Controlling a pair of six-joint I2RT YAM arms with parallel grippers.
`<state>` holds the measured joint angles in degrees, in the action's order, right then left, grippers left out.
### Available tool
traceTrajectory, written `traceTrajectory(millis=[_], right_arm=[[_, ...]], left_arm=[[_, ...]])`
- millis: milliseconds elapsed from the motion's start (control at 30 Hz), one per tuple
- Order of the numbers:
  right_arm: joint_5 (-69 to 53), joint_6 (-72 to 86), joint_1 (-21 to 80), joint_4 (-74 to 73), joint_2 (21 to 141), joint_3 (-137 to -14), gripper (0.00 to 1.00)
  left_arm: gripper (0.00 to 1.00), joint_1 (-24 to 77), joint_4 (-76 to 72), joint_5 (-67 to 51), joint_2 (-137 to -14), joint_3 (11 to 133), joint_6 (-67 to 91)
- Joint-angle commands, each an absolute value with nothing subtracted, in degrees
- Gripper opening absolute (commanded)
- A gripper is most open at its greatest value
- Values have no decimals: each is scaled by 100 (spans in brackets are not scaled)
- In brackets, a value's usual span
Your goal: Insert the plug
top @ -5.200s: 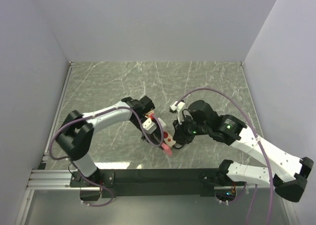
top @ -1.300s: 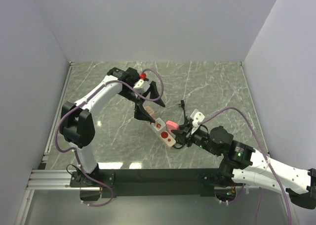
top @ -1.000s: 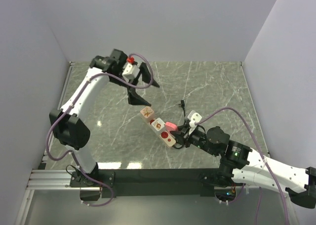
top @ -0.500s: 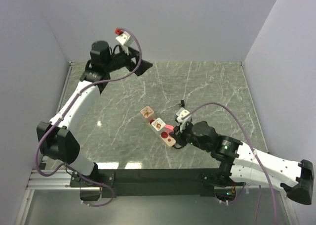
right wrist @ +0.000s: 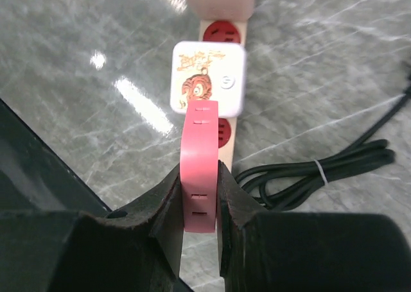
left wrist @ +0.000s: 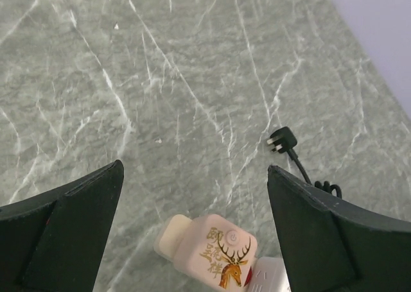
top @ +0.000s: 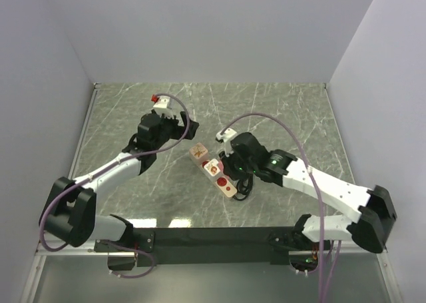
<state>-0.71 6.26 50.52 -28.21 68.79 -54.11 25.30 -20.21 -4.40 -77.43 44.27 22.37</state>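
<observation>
Nearest the camera on the right wrist, the right end effector [right wrist: 200,205] is clamped narrow on a flat pink plug [right wrist: 200,157], one finger on each broad face. The plug stands upright in the middle of that frame, directly over the power strip [right wrist: 230,152] and not yet seated as far as I can tell. I cannot see its pins, so that is a guess.

The insertion step looks to be in hand: the plug is carried and lined up, and the push is left. Just behind the plug's top edge a red socket [right wrist: 223,131] peeks out, half hidden. It appears to be the free one. The next move calls for a straight, square descent into it without tipping the plug toward the white adapter [right wrist: 207,79] right above it in the frame.

A coiled black cord [right wrist: 321,171] lies on the bench [right wrist: 77,80] at the right, close to the strip.

Farther up the strip sits a deer-printed adapter [left wrist: 225,255]. Beyond it, the left end effector [top: 176,125] hangs wide open, holding nothing, well apart from the plug.
</observation>
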Motion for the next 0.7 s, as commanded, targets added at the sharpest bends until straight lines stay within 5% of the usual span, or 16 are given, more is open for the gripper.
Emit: traceTrajectory(millis=[0,667], right_arm=[[-474,483,5036,-3436,7425,-5783,0],[-545,343,4825,-3498,8287,-6100,0]], left_arm=[[99,2575,-3049,-166,-7462,3974,2461],[99,3129,-3770,-791,-8622,3955,2030]])
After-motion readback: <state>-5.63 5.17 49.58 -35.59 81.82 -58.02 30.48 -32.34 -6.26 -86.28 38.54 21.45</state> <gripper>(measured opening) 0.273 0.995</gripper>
